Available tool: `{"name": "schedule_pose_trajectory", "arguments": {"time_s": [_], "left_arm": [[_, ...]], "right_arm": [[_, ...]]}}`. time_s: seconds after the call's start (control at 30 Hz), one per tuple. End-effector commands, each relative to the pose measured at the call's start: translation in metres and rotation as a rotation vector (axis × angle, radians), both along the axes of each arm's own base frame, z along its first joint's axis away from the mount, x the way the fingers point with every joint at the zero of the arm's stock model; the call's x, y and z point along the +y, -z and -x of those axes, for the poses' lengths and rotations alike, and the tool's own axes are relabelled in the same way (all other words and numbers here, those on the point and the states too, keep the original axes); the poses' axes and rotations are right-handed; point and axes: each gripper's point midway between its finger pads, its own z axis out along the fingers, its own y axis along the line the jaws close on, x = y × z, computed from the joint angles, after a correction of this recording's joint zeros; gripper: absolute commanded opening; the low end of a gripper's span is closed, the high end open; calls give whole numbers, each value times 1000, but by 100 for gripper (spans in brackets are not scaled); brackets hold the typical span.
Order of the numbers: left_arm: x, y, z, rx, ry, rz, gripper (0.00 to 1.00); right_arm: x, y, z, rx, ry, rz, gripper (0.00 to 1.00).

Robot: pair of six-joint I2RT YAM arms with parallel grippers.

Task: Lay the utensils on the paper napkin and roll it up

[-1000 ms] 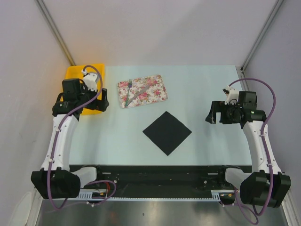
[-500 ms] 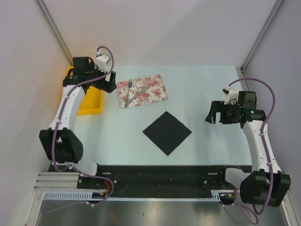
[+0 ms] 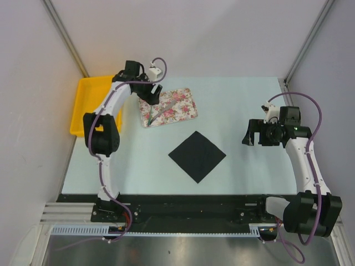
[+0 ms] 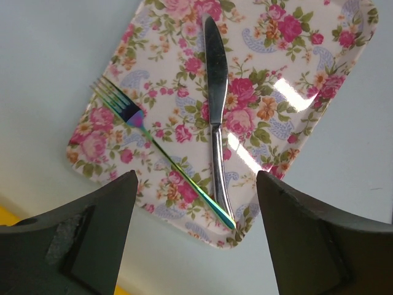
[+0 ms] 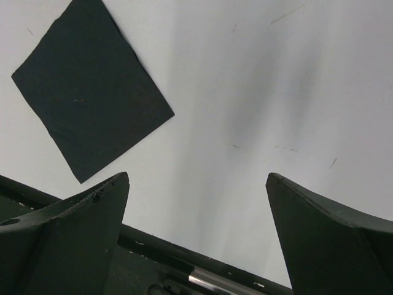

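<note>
silvery knife and green-purple fork lie on floral tray (image 4: 295, 74) under released left hand (image 4: 196, 181), right hand (image 5: 198, 178) also released.

Table (image 3: 244, 100): pale blue-green top, matte and flat, with a few faint scuff marks showing in the right wrist view.
Paper napkin (image 3: 197, 155): a black square lying flat on the bare surface near the middle, turned like a diamond with one corner toward the near edge.
Floral tray (image 3: 180, 108): a pink-flowered rectangle on the far left part of the top, set slightly askew, a little apart from the napkin.
Yellow bin (image 3: 83, 108): at the far left edge, near the tray; I cannot tell how much of it rests on the top.
</note>
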Motion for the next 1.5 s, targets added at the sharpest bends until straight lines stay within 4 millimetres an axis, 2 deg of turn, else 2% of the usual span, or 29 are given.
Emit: {"name": "schedule_pose_trajectory", "arguments": {"time_s": [0.0, 0.13, 0.3, 0.73, 0.97, 1.0, 1.07, 1.23, 1.33, 1.47], "left_arm": [[-23, 7, -11, 8, 43, -3, 81], [-31, 41, -15, 50, 63, -58, 67], [-34, 63, -11, 95, 73, -83, 55], [-33, 108, 7, 213, 74, -153, 46], [-25, 131, 13, 250, 68, -246, 33], [-26, 134, 15, 258, 76, -251, 29], [-27, 137, 19, 271, 85, -259, 27], [-33, 137, 20, 274, 85, -247, 11], [-38, 127, 17, 252, 71, -231, 0], [-46, 100, 9, 205, 19, -168, 0]], "right_arm": [[-4, 7, -2, 2, 6, 11, 100], [-6, 9, -2, 13, 11, 10, 100], [-6, 11, -3, 22, 12, 5, 100], [-5, 12, -4, 24, 10, -2, 100], [-5, 14, -3, 28, 12, 2, 100], [-6, 13, -4, 25, 14, 3, 100], [-6, 13, -4, 24, 13, 4, 100], [-7, 13, -4, 22, 16, 10, 100], [-7, 13, -4, 22, 15, 9, 100], [-6, 13, -5, 21, 12, 6, 100]]}}
